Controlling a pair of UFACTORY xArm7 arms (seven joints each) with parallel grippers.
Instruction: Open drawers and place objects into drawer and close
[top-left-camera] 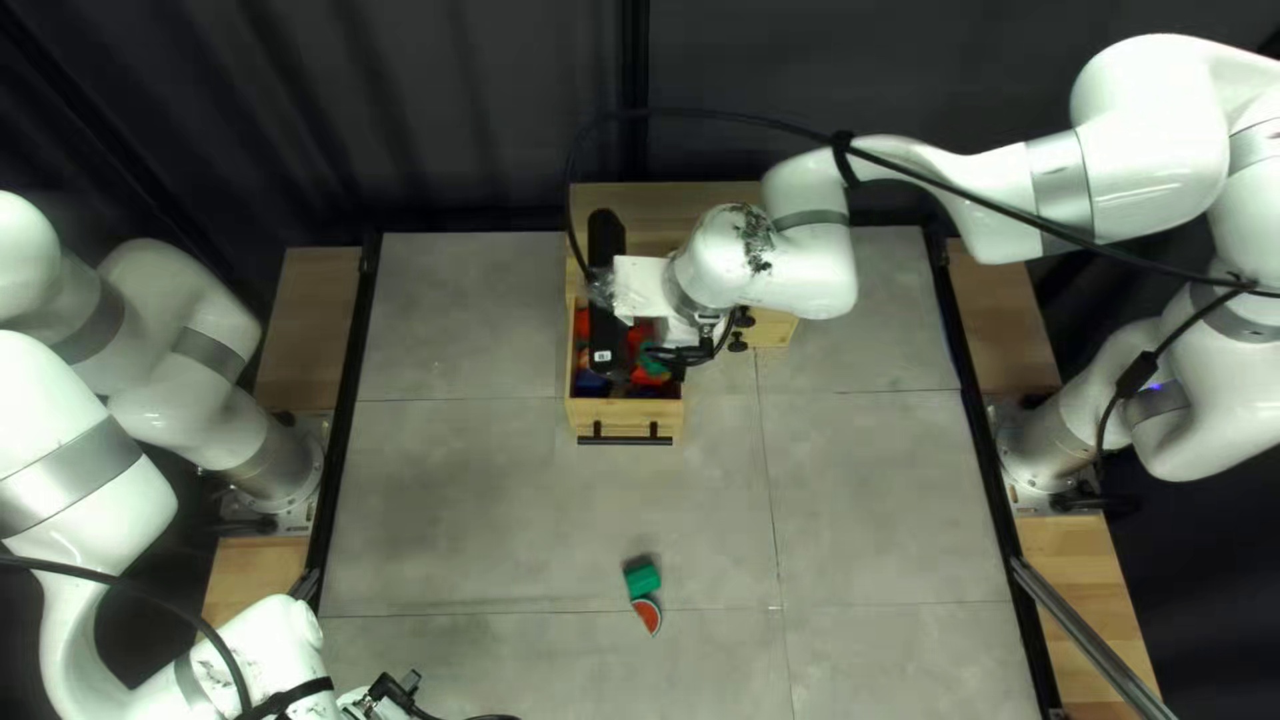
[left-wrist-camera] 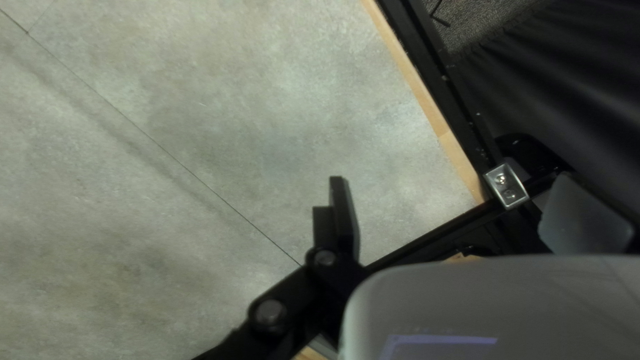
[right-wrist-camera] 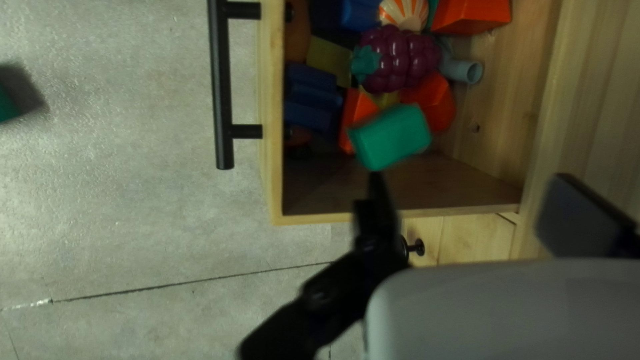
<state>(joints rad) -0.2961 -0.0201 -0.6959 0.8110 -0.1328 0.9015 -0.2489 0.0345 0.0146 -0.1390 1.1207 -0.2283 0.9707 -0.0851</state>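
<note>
Over the pulled-out drawer (top-left-camera: 627,416), my right gripper (top-left-camera: 607,296) stands open in the top left view. In the right wrist view a green block (right-wrist-camera: 391,138) lies on the pile inside the drawer (right-wrist-camera: 270,120), just ahead of one finger of the right gripper (right-wrist-camera: 469,177), with nothing held. On the table, toward the near edge, a green block (top-left-camera: 643,579) lies beside a red watermelon slice (top-left-camera: 647,614). My left gripper (top-left-camera: 391,691) is at the near left; its wrist view shows the left gripper (left-wrist-camera: 455,187) open above bare table.
The drawer holds a purple grape-like toy (right-wrist-camera: 403,59), blue blocks (right-wrist-camera: 310,100) and several orange pieces. Its black handle (right-wrist-camera: 221,87) faces the near edge. A smaller compartment with dark knobs (top-left-camera: 738,342) stands to the drawer's right. A black rail (left-wrist-camera: 443,80) borders the table near the left gripper.
</note>
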